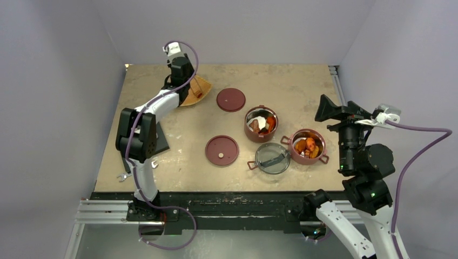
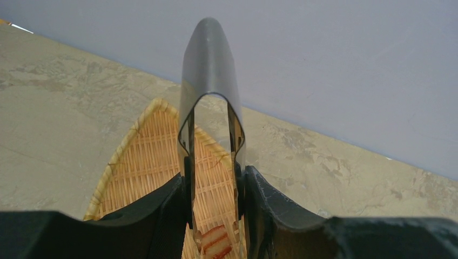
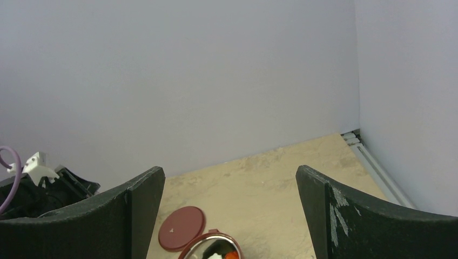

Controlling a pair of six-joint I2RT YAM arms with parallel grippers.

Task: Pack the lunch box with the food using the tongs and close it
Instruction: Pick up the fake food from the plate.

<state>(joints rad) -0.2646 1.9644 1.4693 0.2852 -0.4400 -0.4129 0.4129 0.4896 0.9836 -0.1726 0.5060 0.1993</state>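
My left gripper (image 2: 213,178) is shut on the silvery tongs (image 2: 209,70), one finger pressing each arm, with the bend pointing away. Below them lies the woven tray (image 2: 146,162). A red-and-white striped piece of food (image 2: 216,243) shows between the tong arms; whether it is pinched or resting on the tray I cannot tell. From above, the left gripper (image 1: 183,81) hangs over the tray (image 1: 201,86) at the far left. Two lunch box bowls (image 1: 247,125) (image 1: 294,156) hold food. My right gripper (image 3: 229,205) is open, empty and raised at the right (image 1: 330,109).
Two dark-red disc lids (image 1: 231,100) (image 1: 222,149) lie on the table, and the smoky clear lid (image 1: 273,158) sits between the bowls near the front. A small wrench (image 1: 125,175) lies by the left arm's base. Walls close in the left, back and right.
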